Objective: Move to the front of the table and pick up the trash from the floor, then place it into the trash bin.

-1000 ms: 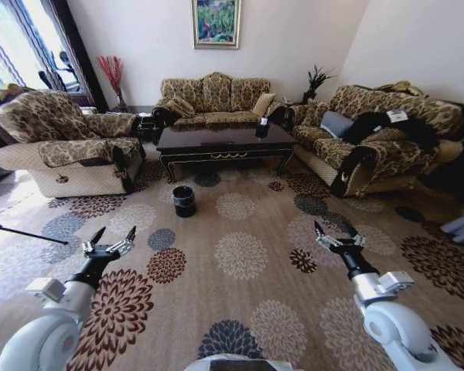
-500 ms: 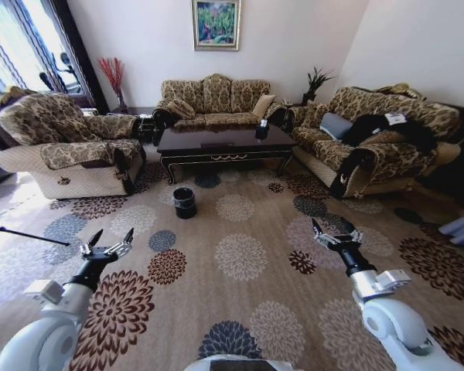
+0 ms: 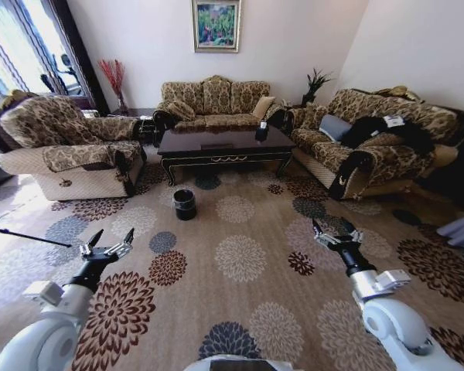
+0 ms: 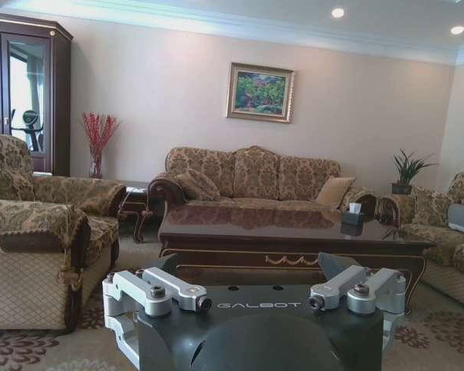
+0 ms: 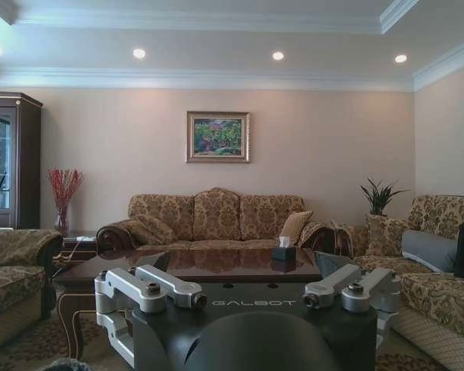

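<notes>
The dark glossy table (image 3: 224, 144) stands ahead in the head view, between the sofas; it also lies beyond the fingers as table (image 4: 294, 241) and table (image 5: 193, 267). On the flowered floor (image 3: 240, 259) in front of the table's left end stands the small black trash bin (image 3: 184, 203). I cannot make out any trash on the carpet. My left gripper (image 3: 114, 234) hangs open low on the left, well short of the bin. Low on the right, my right gripper (image 3: 332, 229) is open too. Both are empty: left gripper (image 4: 250, 267), right gripper (image 5: 243, 263).
An armchair (image 3: 69, 151) is at the left, a sofa (image 3: 213, 100) behind the table, another sofa (image 3: 371, 139) at the right. A tissue box (image 3: 261, 130) sits on the table. A thin black rod (image 3: 23, 234) lies on the carpet at the far left.
The whole head picture has shifted slightly, so the camera has moved a little. Both grippers keep their open pose in front of me.
</notes>
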